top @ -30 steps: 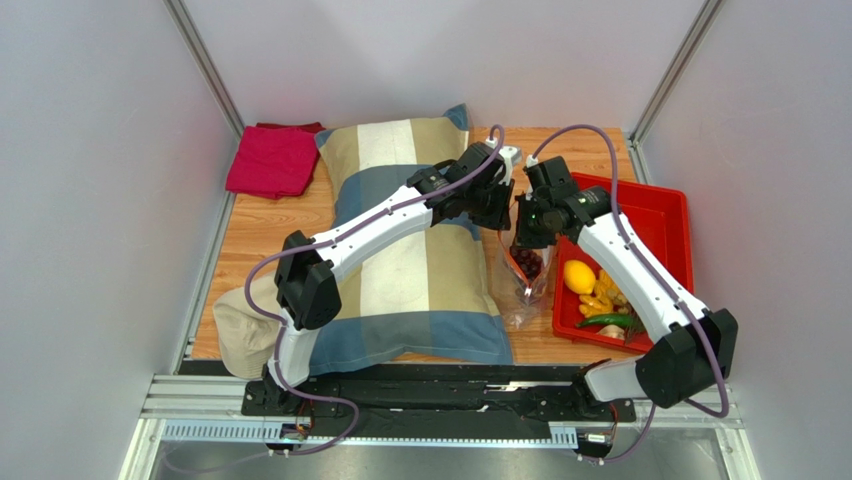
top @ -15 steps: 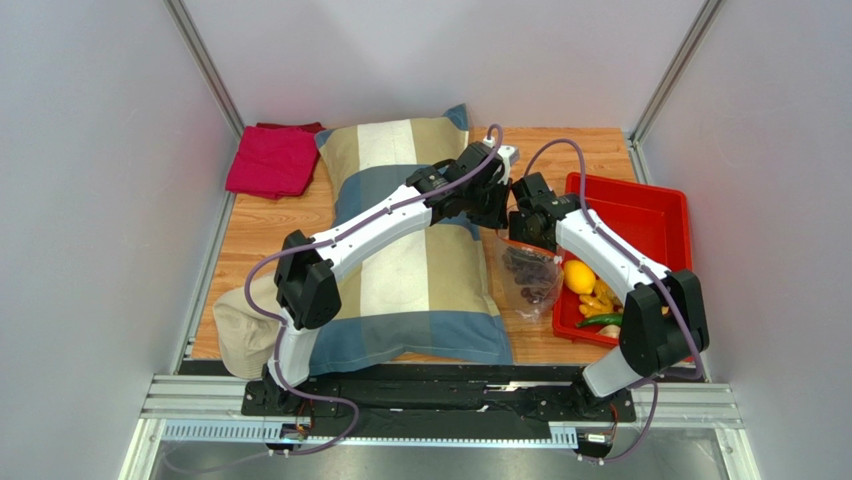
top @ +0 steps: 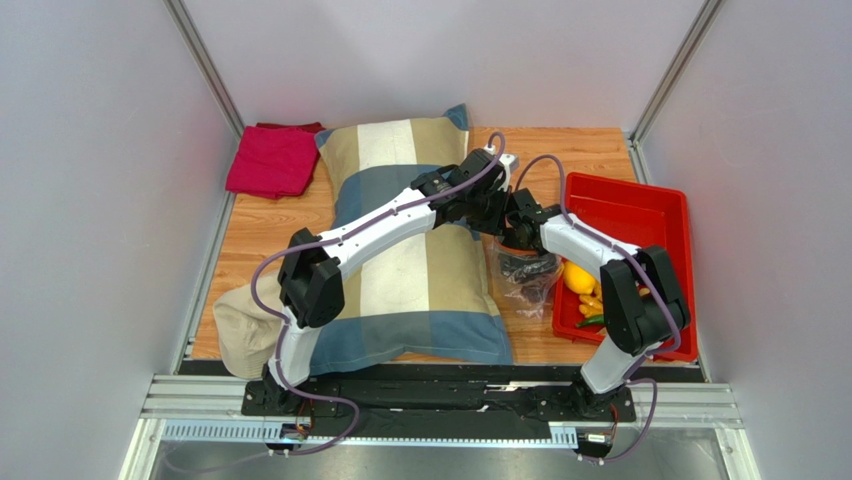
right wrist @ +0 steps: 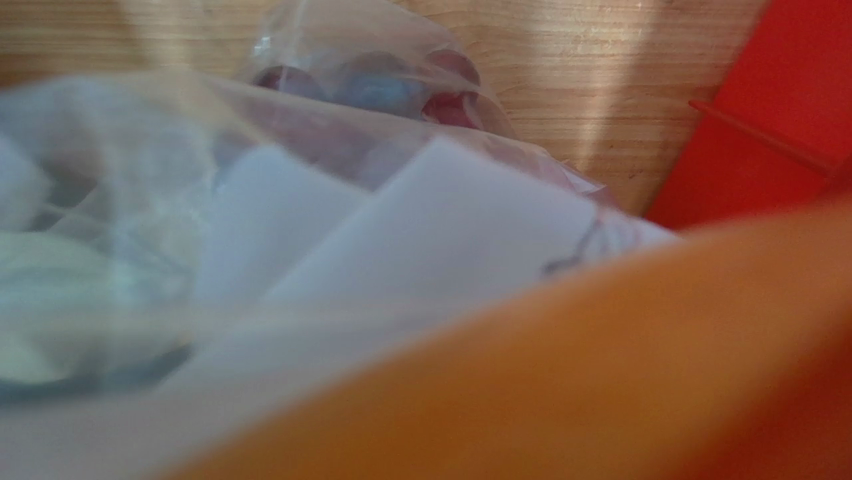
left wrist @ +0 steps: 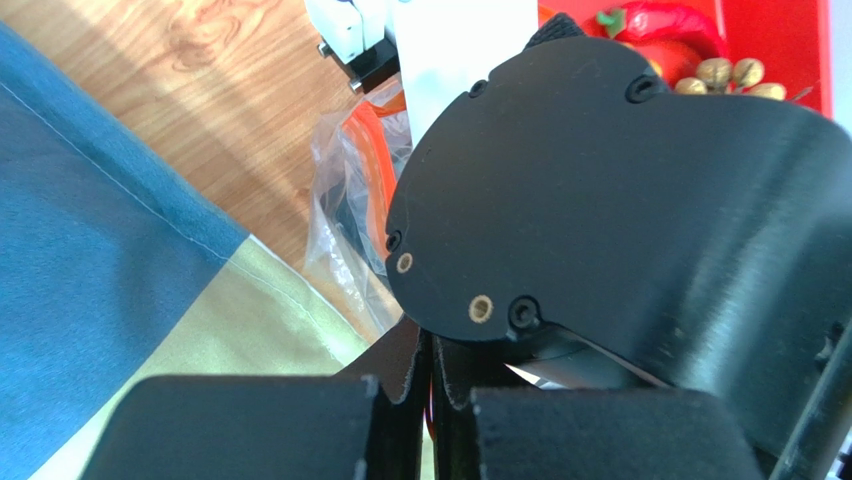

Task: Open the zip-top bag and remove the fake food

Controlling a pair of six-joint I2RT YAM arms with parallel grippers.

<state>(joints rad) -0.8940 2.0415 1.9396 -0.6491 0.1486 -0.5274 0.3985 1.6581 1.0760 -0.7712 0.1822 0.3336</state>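
Zip-top bag (top: pixel 530 292): clear crinkly plastic w/ orange strip (left wrist: pixel 368 140) (white label (right wrist: pixel 440 230)).

- The zip-top bag (top: pixel 527 288) is held up by its rim in the left hand, over the wooden tabletop (top: pixel 268 228), between the striped pillow (top: pixel 400 275) and the red tray (top: pixel 652 215). Dark pieces (top: pixel 520 270) show through its clear plastic.
- The left hand (top: pixel 492 212) and the right hand (top: pixel 517 240) meet at the bag's far end. The left fingers are shut; how the right ones stand cannot be told.
- A yellow lemon (top: pixel 577 277) lies in the tray, partly behind the right arm.
- A red cloth (top: pixel 272 160) sits far left, and a beige cloth (top: pixel 235 325) shows under the pillow's near corner.
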